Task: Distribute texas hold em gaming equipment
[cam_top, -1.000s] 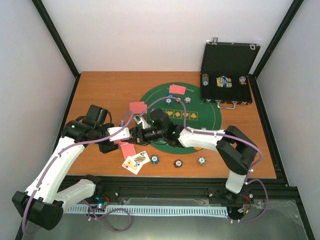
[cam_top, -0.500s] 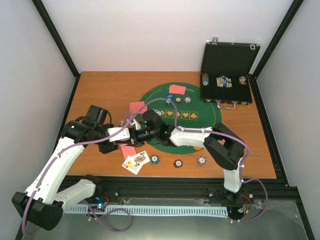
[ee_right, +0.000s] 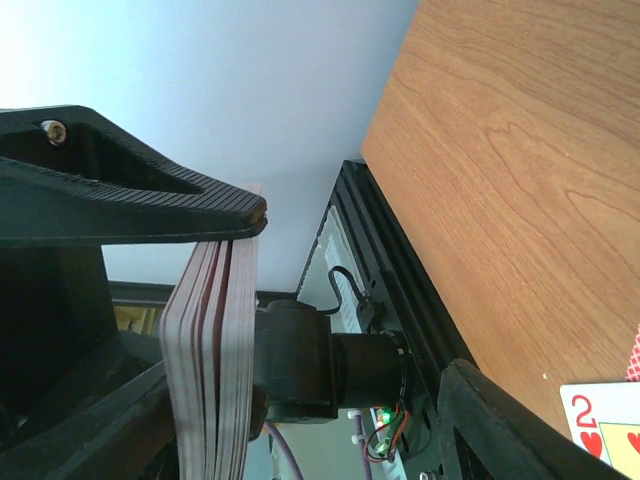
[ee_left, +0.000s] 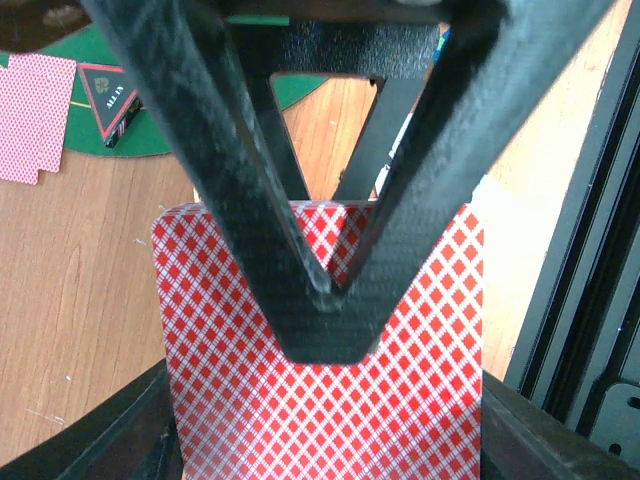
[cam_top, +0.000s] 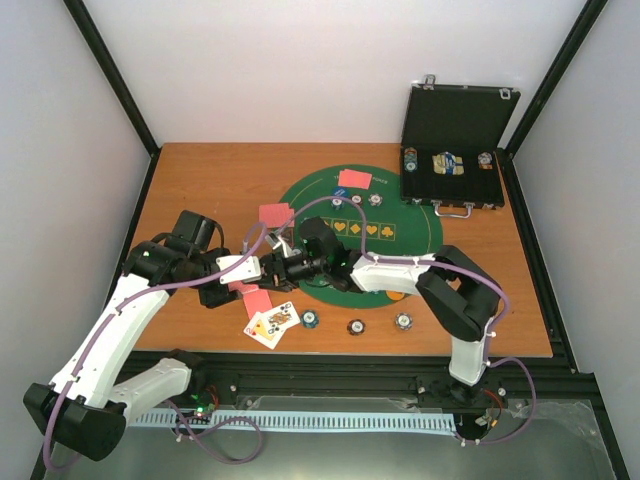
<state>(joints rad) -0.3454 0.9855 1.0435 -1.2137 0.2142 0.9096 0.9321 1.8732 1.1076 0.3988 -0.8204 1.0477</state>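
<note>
My left gripper [cam_top: 258, 268] is shut on a deck of red-backed cards [ee_left: 320, 410], clamped by its side edges well above the table, left of the middle. My right gripper [cam_top: 283, 268] is open. One finger [ee_left: 330, 320] lies flat on the deck's top card. The deck shows edge-on in the right wrist view [ee_right: 205, 360]. Red-backed cards lie at the mat's left edge [cam_top: 276, 213], on its far side [cam_top: 355, 178] and near the front [cam_top: 257, 299]. Face-up cards [cam_top: 272, 323] lie at the front. Three chips [cam_top: 356, 326] sit in a front row. The dark triangle [ee_left: 108, 92] lies on the mat.
The green round mat [cam_top: 420, 235] covers the table's middle, with three small discs [cam_top: 375, 199] near its far edge. An orange disc [cam_top: 397, 295] peeks out under the right arm. The open black case [cam_top: 455, 150] stands at the back right with chips inside.
The right arm pushed left toward the deck, then eased back a little to the right. Its gripper stays at the deck. The left arm has not moved.
</note>
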